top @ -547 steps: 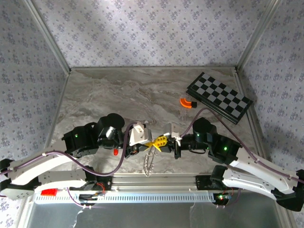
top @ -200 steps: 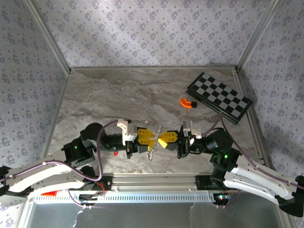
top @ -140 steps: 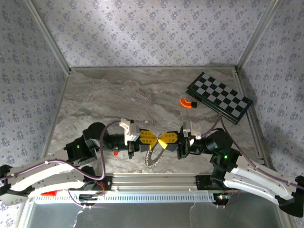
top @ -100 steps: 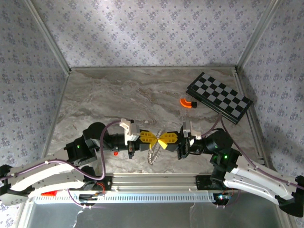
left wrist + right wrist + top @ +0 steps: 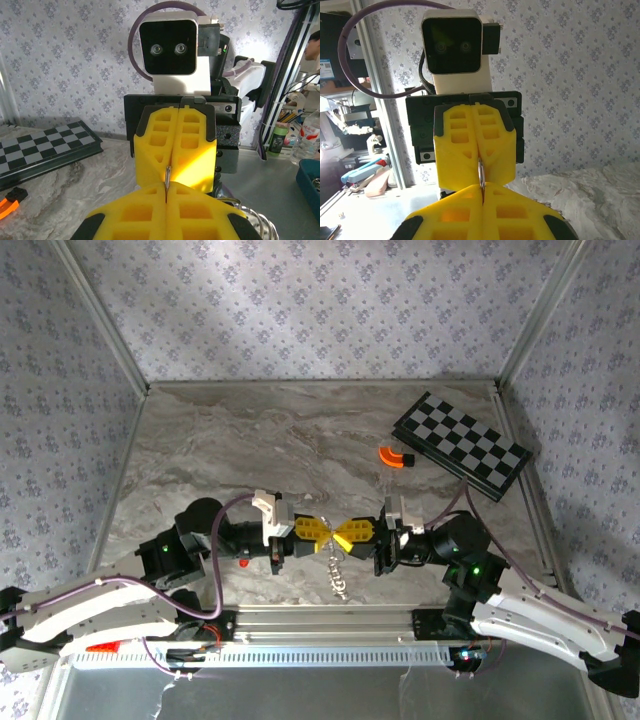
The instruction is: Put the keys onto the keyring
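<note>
Top external view: the left end effector (image 5: 320, 531) and the right end effector (image 5: 347, 533) face each other tip to tip above the near edge of the table (image 5: 250, 450), with their yellow fingers almost touching. Both are fully closed. The keyring (image 5: 337, 573) hangs from the spot where they meet, and its cluster of small silver keys dangles below the fingertips towards the near rail.

The left wrist view shows this arm's own yellow fingers (image 5: 145, 215) pressed together at the bottom of the frame, with the right end effector's closed fingers straight ahead. A thin sliver of metal wire (image 5: 166, 178) is pinched in the seam where the two meet. Part of the toothed ring hangs at the lower right (image 5: 252, 220).

The right wrist view shows the same from the other side: a bit of ring wire (image 5: 481, 172) is caught between the two pairs of closed fingers.

The red-headed key (image 5: 243, 562) lies on the table just beside the left arm's wrist, apart from the ring and held by neither end effector.

At the far right of the table a chequered board (image 5: 460, 445) lies flat, with an orange curved piece (image 5: 395, 457) just beside its left edge.
</note>
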{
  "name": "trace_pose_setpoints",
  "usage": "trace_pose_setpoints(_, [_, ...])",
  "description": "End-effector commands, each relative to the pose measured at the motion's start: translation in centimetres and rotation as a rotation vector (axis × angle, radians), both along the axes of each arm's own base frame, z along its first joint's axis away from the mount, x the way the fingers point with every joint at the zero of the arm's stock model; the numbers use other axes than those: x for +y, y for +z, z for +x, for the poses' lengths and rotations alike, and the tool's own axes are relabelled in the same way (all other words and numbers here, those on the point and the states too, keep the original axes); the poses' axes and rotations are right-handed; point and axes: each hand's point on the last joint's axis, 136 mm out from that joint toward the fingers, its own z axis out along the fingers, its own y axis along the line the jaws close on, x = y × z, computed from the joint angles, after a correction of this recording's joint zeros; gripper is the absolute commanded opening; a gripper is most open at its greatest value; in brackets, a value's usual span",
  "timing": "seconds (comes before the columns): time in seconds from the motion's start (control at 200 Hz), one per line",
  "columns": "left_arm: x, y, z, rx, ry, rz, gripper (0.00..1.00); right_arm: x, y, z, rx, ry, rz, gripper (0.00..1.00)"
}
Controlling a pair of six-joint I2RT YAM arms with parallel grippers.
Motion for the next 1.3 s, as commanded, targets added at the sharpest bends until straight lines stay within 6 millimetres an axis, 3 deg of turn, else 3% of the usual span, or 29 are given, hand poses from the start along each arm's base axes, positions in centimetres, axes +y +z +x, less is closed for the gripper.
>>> trace_pose_setpoints(0.0, [0.3, 1.4, 0.3, -0.026, 0.030, -0.060, 0.00, -0.4, 0.8, 0.3, 0.008, -0.026, 0.003, 0.00])
trace_pose_setpoints(0.25, [0.7, 1.1, 0.6, -0.040, 0.058, -0.068, 0.00, -0.4, -0.3, 0.8, 0.040, -0.052, -0.037, 0.00])
trace_pose_setpoints(0.385, [0.8, 0.6, 0.8, -0.048, 0.070, -0.053, 0.00, -0.4, -0.4, 1.1, 0.076, -0.059, -0.052, 0.16])
trace_pose_setpoints(0.595, [1.0, -0.3, 1.7, -0.062, 0.126, -0.038, 0.00, -1.0, -1.0, 2.3, 0.223, -0.093, -0.089, 0.57])
trace_pose_setpoints(0.73, [0.9, -1.5, 2.5, -0.060, 0.165, -0.014, 0.00, -1.8, -1.8, 3.0, 0.375, -0.109, -0.120, 0.69])
trace_pose_setpoints(1.029, [0.5, -3.5, 4.2, -0.057, 0.251, -0.005, 0.00, -3.1, -4.8, 4.8, 0.847, -0.086, -0.120, 0.70])
trace_pose_setpoints(1.294, [-1.1, -5.4, 6.3, -0.011, 0.329, -0.032, 0.00, -3.5, -10.8, 4.8, 1.010, -0.135, -0.205, 0.69])
